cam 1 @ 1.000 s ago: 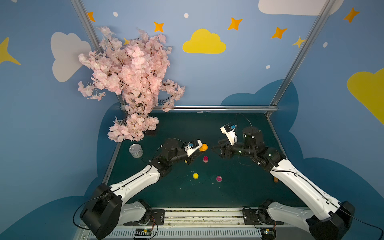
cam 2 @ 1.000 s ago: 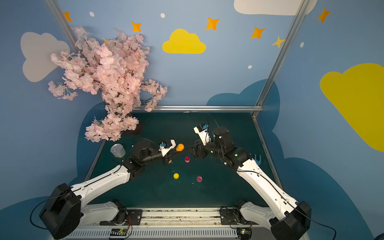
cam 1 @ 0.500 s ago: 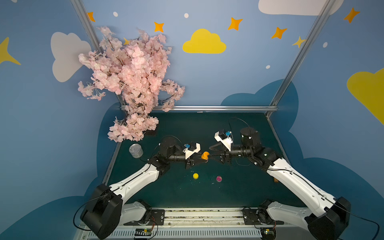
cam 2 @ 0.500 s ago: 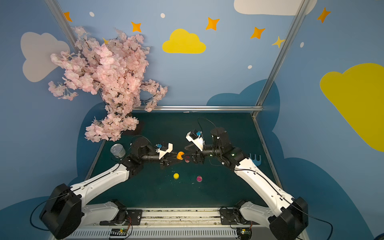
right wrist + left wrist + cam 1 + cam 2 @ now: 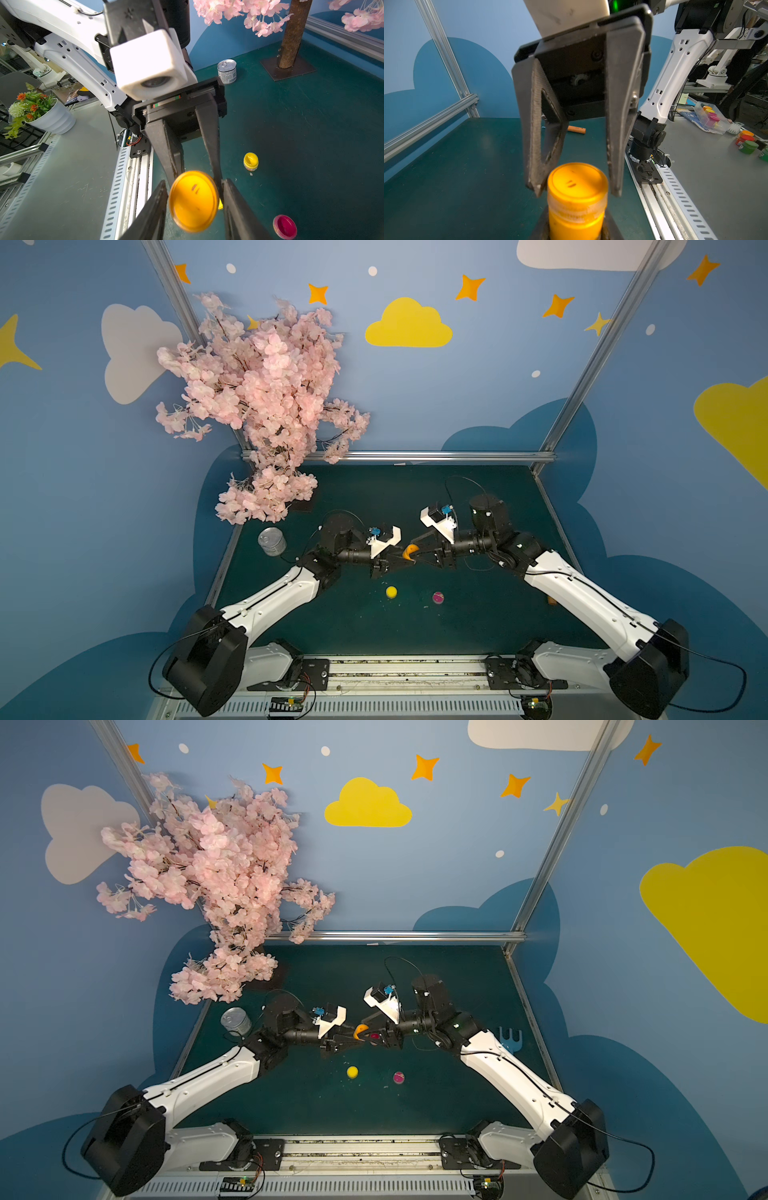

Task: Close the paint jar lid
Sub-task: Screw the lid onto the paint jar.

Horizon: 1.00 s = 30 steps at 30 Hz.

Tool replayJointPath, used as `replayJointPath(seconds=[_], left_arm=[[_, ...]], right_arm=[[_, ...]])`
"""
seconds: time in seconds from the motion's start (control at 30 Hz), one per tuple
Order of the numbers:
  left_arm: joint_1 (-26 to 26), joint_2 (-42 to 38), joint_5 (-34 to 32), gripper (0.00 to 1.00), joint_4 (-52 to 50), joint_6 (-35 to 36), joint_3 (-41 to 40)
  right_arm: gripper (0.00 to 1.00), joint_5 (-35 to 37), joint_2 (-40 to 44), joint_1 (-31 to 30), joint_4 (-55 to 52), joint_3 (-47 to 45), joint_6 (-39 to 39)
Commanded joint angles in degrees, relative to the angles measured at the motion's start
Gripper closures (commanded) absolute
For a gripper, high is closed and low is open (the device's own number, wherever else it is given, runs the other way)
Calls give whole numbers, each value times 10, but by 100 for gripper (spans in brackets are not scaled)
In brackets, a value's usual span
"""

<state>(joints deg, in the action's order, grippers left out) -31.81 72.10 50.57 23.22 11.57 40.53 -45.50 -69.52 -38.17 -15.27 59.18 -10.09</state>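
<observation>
Nearest you, a yellow paint jar and a pink paint jar stand apart on the dark green bench. The yellow jar's label is too small to read. Just behind them, raised off the bench, your left gripper is clamped on the body of the orange paint jar, whose lid sits on its mouth. Your right gripper has a finger close on either side of that lid, but you cannot tell whether they pinch it. Farther back on your left stands a tin can with a printed code on its label, unreadable. Behind it rises a pink blossom tree. Blue walls with yellow clouds and orange stars enclose the bench.
</observation>
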Motion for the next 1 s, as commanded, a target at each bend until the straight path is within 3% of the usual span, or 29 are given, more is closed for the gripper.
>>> replayJointPath(seconds=[0.0,0.17,0.33,0.53,0.8,0.97], left_arm=[[2,4,4,75,4,2,20],[2,5,3,75,0,4,25],[2,5,1,75,-4,6,25],[1,2,-26,76,0,10,27],[-6,-28,-144,76,46,31,17],[-31,-38,-257,76,73,70,20]], right_arm=[[58,2,-2,-5,-4,16,-9],[67,15,-1,-6,1,15,-4],[62,28,4,-7,3,13,1],[71,55,-1,-7,4,16,18],[79,108,-20,-11,4,23,54],[82,156,-35,-18,4,33,89]])
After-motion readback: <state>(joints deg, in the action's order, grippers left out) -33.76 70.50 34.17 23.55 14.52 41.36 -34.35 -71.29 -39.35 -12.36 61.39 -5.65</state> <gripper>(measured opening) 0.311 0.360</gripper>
